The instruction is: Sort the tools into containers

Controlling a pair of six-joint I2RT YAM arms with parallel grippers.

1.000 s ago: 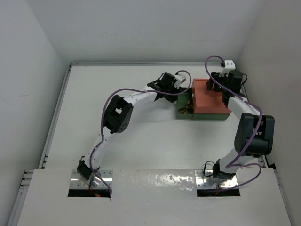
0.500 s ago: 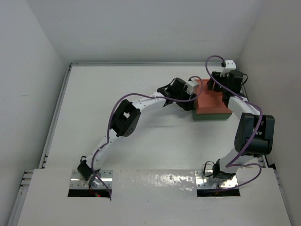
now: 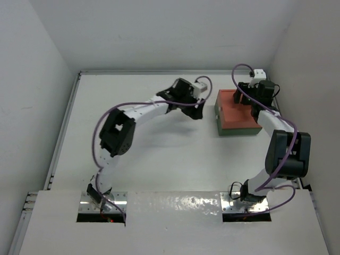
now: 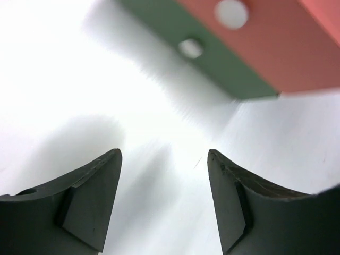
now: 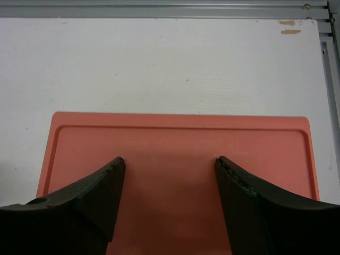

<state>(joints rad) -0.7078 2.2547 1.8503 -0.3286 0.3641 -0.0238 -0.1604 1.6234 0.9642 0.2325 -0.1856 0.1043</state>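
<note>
**Both jaws spread, trays stacked at far right**

The left gripper (image 4: 163, 159) has its dark, wedge-shaped jaws released, with nothing between them, over the glossy white counter (image 3: 159, 154). Just ahead of it, the dark green tray (image 4: 212, 64) sits under the orange-red tray (image 4: 276, 42); each side wall shows a pale round spot. The right gripper (image 5: 170, 163), jaws likewise parted and empty, hangs above the orange-red tray's smooth matte face, which is edged by a thin round-cornered line.

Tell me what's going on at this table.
The job is sorting tools, but no tool shows in any view. An orange-red rectangular tray sits stacked on a dark green tray on the white table. The right gripper hangs open and empty above the orange-red tray. The left gripper, also open and empty, hovers over bare table beside the stack.
</note>
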